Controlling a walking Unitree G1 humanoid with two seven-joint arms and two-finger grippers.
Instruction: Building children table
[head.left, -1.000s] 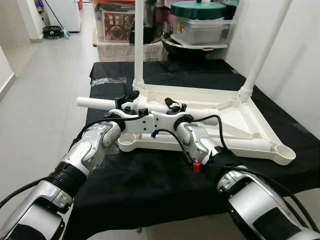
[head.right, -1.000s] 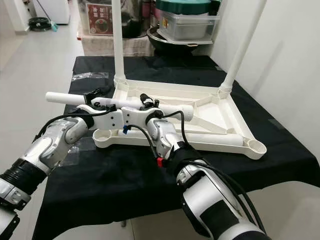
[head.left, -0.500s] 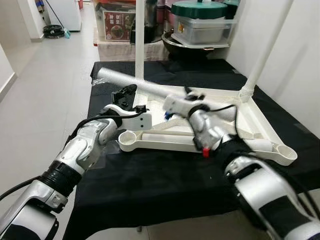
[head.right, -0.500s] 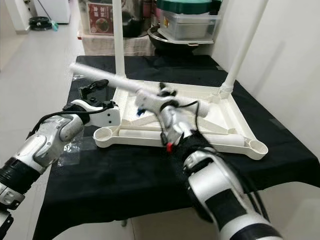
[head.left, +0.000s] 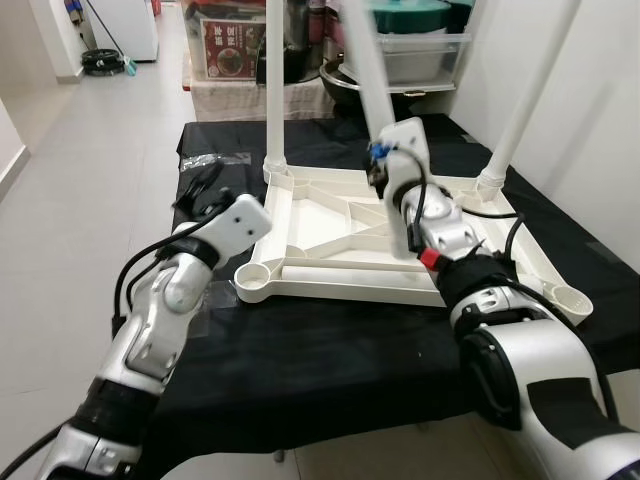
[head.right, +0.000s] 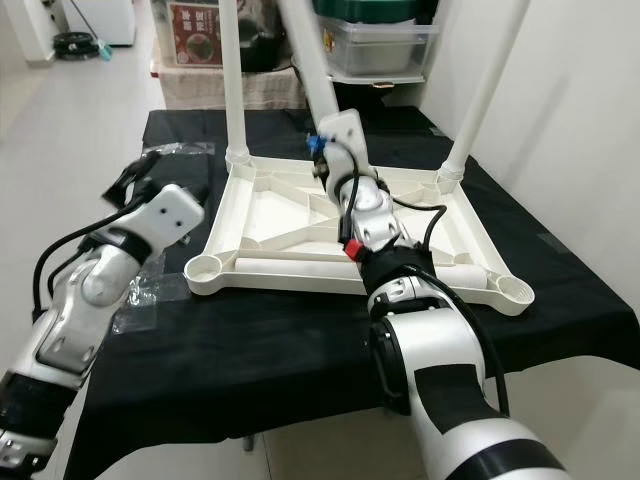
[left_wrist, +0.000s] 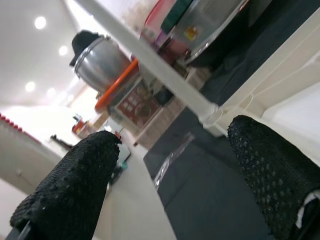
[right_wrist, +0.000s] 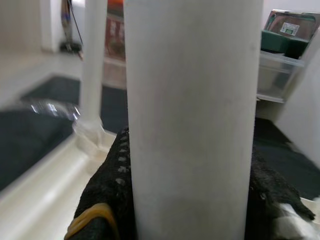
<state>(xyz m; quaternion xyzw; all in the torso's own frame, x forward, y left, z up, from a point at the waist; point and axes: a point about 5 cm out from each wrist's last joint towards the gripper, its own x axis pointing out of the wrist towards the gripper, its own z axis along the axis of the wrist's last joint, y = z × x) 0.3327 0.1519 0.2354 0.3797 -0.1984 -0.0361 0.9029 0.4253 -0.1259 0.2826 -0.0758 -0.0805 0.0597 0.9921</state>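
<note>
The loose table leg (head.left: 362, 55) is running off the top edge of the head views, so its upper end is staying out of sight, and the right pincer (right_wrist: 190, 165) is sitting mostly behind it in the wrist view. Both fixed legs (head.left: 273, 80) are likewise getting cut off at the top. The far right corner socket (head.left: 567, 297) is staying in clear view beside the right arm.

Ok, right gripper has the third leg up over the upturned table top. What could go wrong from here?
1. The right gripper holds the loose leg low and tilted, so the long top could lever and slip in the fingers.
2. Swinging it could knock the two fitted legs.
3. The open left gripper isn't bracing the table top, which may slide on the black cloth.
</note>
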